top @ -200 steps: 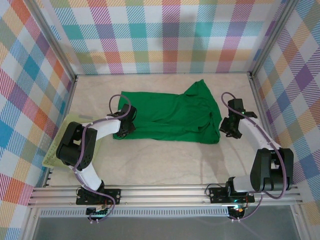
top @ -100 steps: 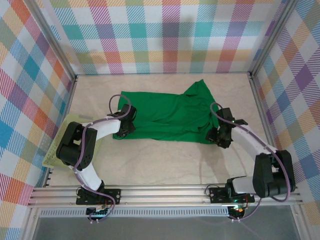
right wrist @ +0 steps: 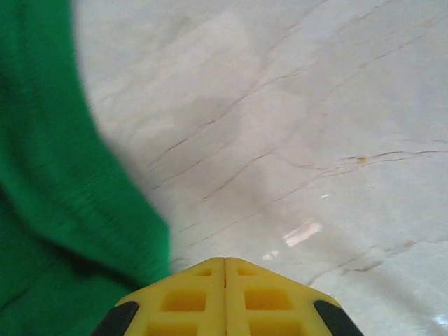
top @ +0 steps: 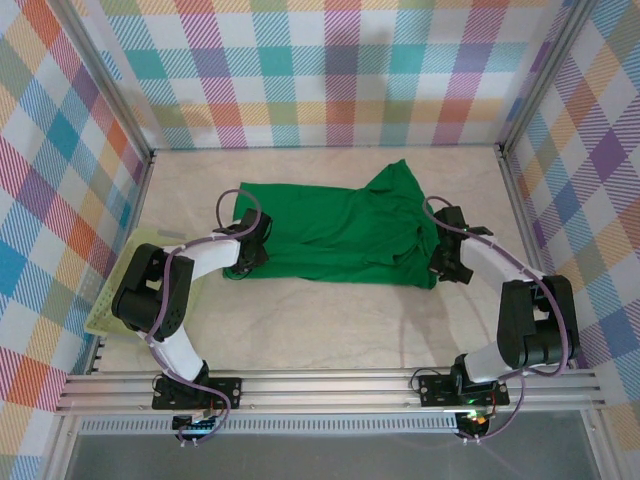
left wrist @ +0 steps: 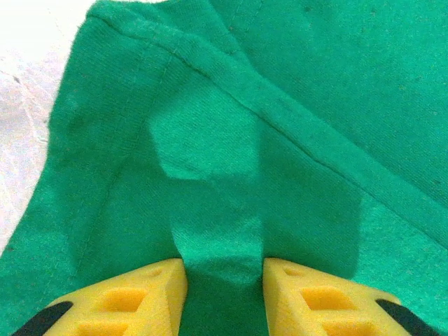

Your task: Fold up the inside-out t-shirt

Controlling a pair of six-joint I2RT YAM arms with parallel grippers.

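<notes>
Left wrist view: the left gripper (left wrist: 224, 269) has its yellow fingers (left wrist: 150, 280) part-closed over the inside-out t-shirt (left wrist: 336, 70); the cloth lies flat beneath and between them. Ahead of the fingers a stitched seam (left wrist: 315, 157) runs diagonally across the knit; the shirt's edge lies ahead and to the left, over the pale table.

Right wrist view: the right gripper (right wrist: 225, 262) is closed, its pads meeting with no cloth visible between them; the shirt's rounded edge lies just left of the fingers, and the bare marbled table (right wrist: 315, 105) lies ahead and to the right.

Material: fine matt jersey knit, bright green; soft, limp and light by appearance; it creases and drapes and holds no shape of its own; judged not fragile.

Handling: a lift from one point would likely let the rest sag and drag; hems, seams and corners are judged the best holds, since doubled cloth gives a firmer bite; the right gripper's nearest purchase is the edge beside it.
</notes>
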